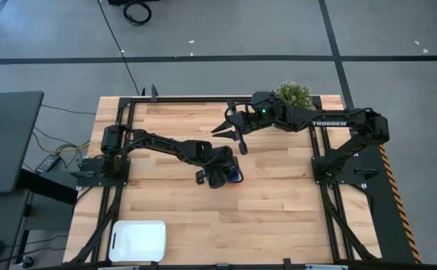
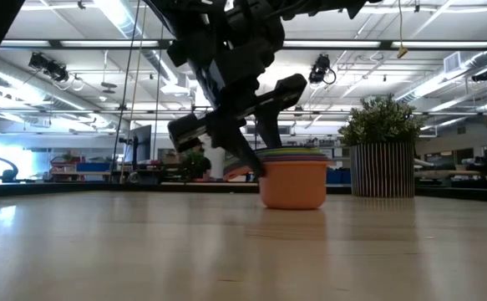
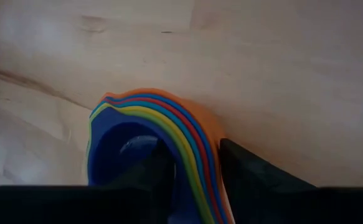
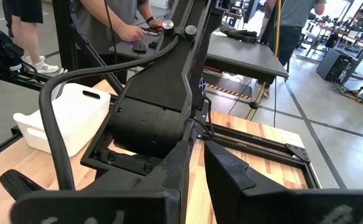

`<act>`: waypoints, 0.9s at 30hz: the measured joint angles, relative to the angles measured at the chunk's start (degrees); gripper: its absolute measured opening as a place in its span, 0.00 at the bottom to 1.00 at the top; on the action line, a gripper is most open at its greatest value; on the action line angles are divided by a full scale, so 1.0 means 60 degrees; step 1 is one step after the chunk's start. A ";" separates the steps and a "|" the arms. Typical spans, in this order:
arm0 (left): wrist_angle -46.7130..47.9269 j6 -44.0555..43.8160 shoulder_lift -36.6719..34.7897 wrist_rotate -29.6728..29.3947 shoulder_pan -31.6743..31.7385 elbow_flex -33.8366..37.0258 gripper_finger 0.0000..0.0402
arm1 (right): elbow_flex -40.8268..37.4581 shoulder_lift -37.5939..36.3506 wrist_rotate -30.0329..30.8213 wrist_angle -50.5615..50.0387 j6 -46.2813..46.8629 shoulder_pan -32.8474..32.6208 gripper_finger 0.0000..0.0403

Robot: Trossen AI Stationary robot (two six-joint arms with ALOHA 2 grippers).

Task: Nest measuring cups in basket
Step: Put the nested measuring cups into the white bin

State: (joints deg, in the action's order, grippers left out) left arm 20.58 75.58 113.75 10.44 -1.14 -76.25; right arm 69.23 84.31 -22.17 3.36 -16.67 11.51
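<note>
Two dark fingers (image 3: 243, 168) of the left tool (image 1: 229, 178) filled the foreground of its wrist view, one inside the nested measuring cups (image 3: 150, 149) and one outside, straddling the stacked rims of orange, red, blue, green and yellow, with the dark blue bowl innermost. Whether the fingers actually pinched the wall or merely bracketed it could not be told. From above, the stack sat under that tool near the middle of the wooden counter (image 1: 278, 210), only a blue and orange edge peeping out. From counter height, the orange outer cup stood upright on the wood with the coloured rims layered at its top, and the left tool came down onto it at a slant.

The white basket (image 1: 137, 241) lay at the near left corner of the counter, well apart from the cups and holding none of them.

The right tool (image 1: 229, 131) hung above the far middle of the counter, its fingers parted and holding nothing, beside a potted plant (image 1: 293, 94) at the far edge. People stood at desks beyond the counter in the right wrist view.
</note>
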 joint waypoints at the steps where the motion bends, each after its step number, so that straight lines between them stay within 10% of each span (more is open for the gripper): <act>1: -0.0013 -0.0047 0.0000 0.0000 -0.0007 0.0000 0.31 | -0.0003 0.0000 0.0000 0.0000 0.0000 0.0001 0.14; 27: -0.0828 -0.2505 0.0022 -0.0619 -0.0168 0.0007 0.30 | -0.0002 0.0000 0.0001 0.0000 0.0000 0.0001 0.14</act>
State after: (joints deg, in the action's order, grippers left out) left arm 15.61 60.55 113.89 6.72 -2.15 -76.20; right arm 69.22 84.31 -22.17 3.36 -16.67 11.51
